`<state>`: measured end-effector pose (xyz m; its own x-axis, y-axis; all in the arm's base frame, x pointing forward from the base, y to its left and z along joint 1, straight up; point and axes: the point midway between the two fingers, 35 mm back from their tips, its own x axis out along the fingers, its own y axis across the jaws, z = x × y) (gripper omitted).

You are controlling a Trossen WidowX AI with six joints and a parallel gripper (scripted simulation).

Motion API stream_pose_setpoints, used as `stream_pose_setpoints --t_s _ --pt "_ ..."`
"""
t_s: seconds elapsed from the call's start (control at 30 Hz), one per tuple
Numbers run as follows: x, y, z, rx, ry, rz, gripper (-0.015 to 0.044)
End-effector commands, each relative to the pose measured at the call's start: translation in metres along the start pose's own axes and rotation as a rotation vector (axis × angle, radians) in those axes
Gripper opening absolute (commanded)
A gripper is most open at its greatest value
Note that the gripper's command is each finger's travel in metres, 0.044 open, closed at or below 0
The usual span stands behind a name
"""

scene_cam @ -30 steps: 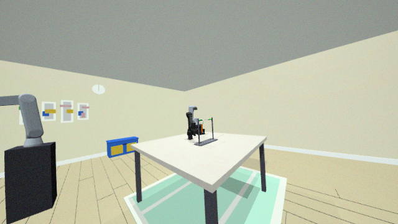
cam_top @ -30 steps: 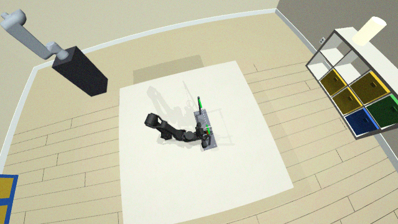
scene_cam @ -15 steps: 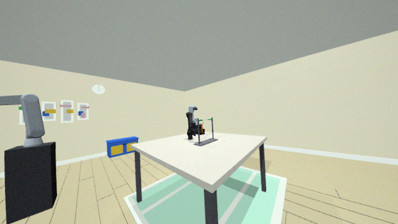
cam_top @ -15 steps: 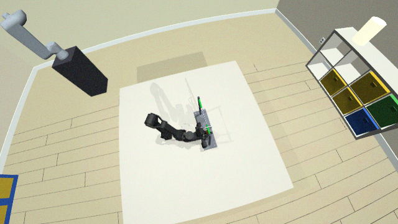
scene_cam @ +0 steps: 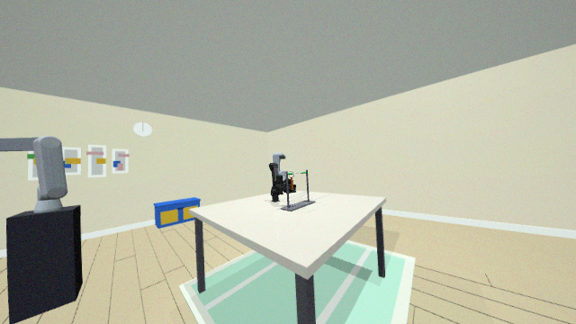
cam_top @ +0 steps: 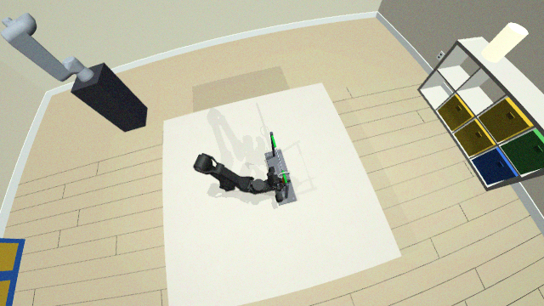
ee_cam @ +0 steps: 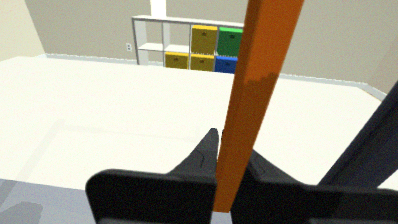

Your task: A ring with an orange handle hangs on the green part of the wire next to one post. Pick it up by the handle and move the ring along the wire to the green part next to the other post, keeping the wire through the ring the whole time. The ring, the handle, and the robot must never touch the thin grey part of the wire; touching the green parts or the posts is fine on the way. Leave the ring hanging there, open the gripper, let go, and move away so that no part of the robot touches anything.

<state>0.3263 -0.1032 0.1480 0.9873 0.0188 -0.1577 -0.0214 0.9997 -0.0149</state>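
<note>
My gripper point(cam_top: 280, 183) point(scene_cam: 292, 185) point(ee_cam: 218, 134) is shut on the orange handle point(scene_cam: 292, 183) point(ee_cam: 260, 75), which runs up between its fingers in the wrist view. The handle hangs below the pale ring point(cam_top: 289, 173). The ring is around the near green part point(cam_top: 285, 176) of the wire, close to the near post point(cam_top: 287, 190) point(scene_cam: 288, 193) point(ee_cam: 365, 142). The other green part point(cam_top: 274, 141) point(scene_cam: 304, 172) is at the far post point(scene_cam: 308, 186). The thin grey wire point(cam_top: 279, 160) runs between them. Exact contact between ring and wire is too small to tell.
Both posts stand on a grey base plate point(cam_top: 291, 200) point(scene_cam: 296, 206) on the white table point(cam_top: 238, 255) point(scene_cam: 279, 234). The near post rises close on the right of the fingers in the wrist view. The arm reaches in from the left in the top view.
</note>
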Motion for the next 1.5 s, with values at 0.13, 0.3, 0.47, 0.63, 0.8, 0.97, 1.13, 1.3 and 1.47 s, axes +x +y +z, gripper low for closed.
stream_pose_setpoints --t_s 0.13,0.3,0.47,0.63,0.8,0.97,1.13,1.3,1.47 --pt "0.0 0.0 0.003 -0.008 -0.003 0.004 -0.015" --pt "0.0 0.0 0.003 -0.008 -0.003 0.004 -0.015" --pt "0.0 0.0 0.003 -0.008 -0.003 0.004 -0.015" --pt "0.0 0.0 0.003 -0.008 -0.003 0.004 -0.015" --pt "0.0 0.002 0.003 -0.007 -0.003 0.005 -0.015" --pt "0.0 0.007 0.003 -0.005 -0.002 0.006 -0.015" --pt "0.001 0.012 0.003 -0.003 -0.001 0.008 -0.015" --pt "0.001 0.017 0.003 -0.001 0.0 0.01 -0.015" --pt "0.001 0.022 0.003 0.0 0.0 0.012 -0.015"
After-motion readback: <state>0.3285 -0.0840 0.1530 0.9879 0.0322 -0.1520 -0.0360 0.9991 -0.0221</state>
